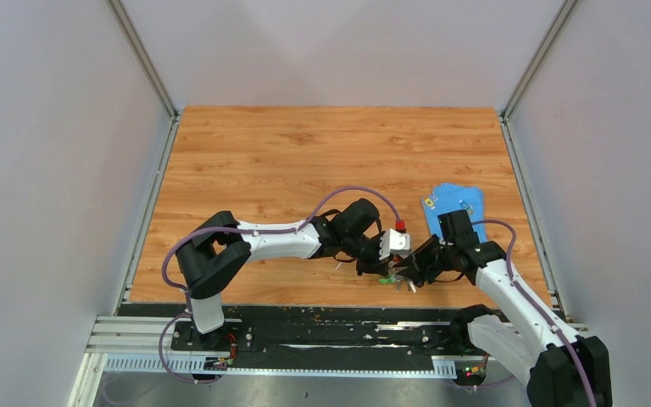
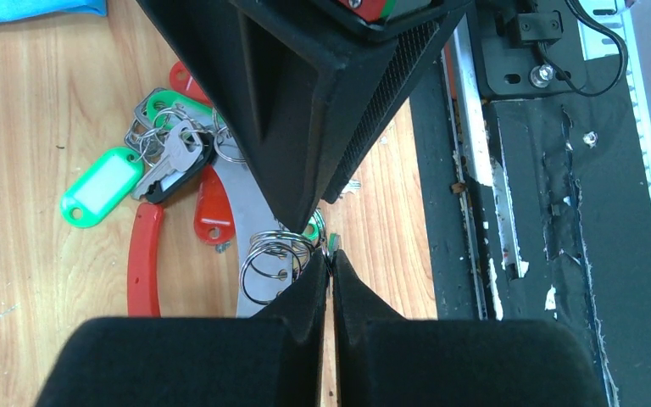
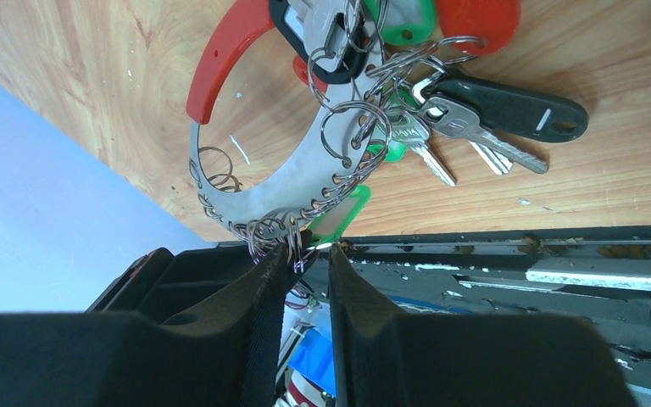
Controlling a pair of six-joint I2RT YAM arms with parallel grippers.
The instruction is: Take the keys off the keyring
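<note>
The keyring is a silver crescent plate [image 3: 280, 191] with a red curved piece [image 3: 225, 51] and several thin wire rings along its edge. The keys [image 3: 466, 119], silver with green, red and black heads, hang bunched from those rings. In the top view the bunch [image 1: 394, 277] lies at the table's near edge between both grippers. My left gripper [image 2: 331, 254] is shut, pinching a thin ring [image 2: 275, 263] beside a green bit at its tips. My right gripper [image 3: 314, 250] is closing on the plate's ringed edge, next to a green tag [image 3: 339, 216].
A blue cloth [image 1: 456, 208] lies on the wooden table behind the right arm. The black base rail [image 1: 322, 326] runs right next to the keys, along the table's near edge. More keys and tags [image 2: 174, 148] spread to the left in the left wrist view.
</note>
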